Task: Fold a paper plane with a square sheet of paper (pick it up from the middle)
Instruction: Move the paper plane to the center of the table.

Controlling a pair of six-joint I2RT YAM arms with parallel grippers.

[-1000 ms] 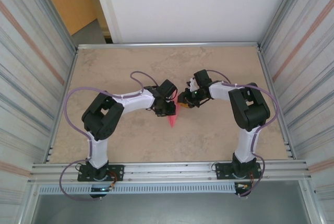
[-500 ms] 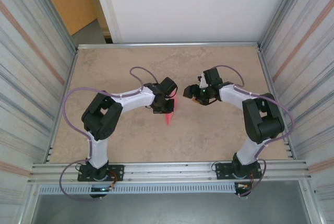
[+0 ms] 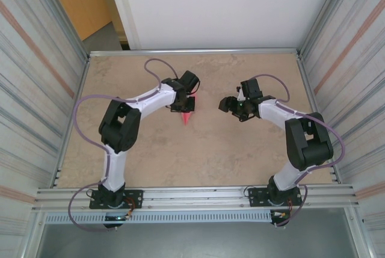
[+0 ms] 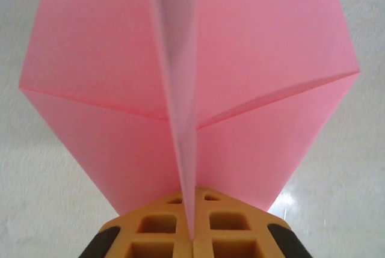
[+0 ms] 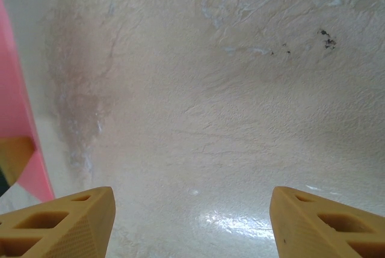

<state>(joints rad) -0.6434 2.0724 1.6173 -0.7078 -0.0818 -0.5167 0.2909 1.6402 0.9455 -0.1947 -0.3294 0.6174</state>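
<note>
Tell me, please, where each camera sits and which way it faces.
Top external: above and behind the bases, looking down on the table; both arms show, the left gripper holding the plane, the right gripper apart.
Left wrist: on the left arm, looking along the shut gripper at the plane.
Right wrist: on the right arm, looking down at the table past its open gripper.
Shared: all three show the plane and the table.

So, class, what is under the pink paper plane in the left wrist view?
Pale marbled table shows around the paper plane; its wings hide the patch directly beneath.
</note>
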